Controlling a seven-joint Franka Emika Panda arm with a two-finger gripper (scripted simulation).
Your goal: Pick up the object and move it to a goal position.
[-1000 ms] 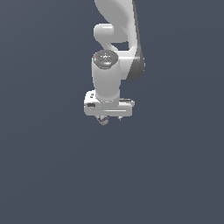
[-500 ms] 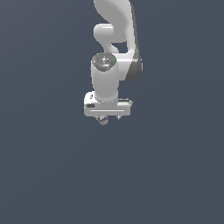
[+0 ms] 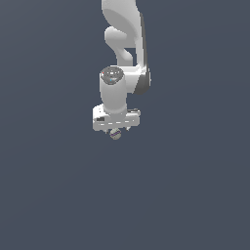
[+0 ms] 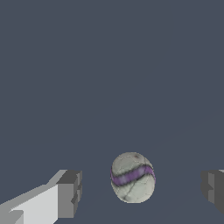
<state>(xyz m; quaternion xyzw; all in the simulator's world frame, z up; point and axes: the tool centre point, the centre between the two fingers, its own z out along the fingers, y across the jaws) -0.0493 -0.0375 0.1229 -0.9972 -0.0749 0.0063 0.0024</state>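
Observation:
The object, a tiny pale grey-beige ball with a purple band, lies between my two fingers in the wrist view, with a clear gap on each side. My gripper is open; one dark finger pad and the other pad stand well apart from the ball. In the exterior view the white gripper points downward from the arm, and the ball peeks out just beneath its body. The fingers themselves are mostly hidden there.
A uniform dark blue-grey surface fills both views. The white arm rises from the gripper to the exterior view's top edge. No other objects or goal marker show.

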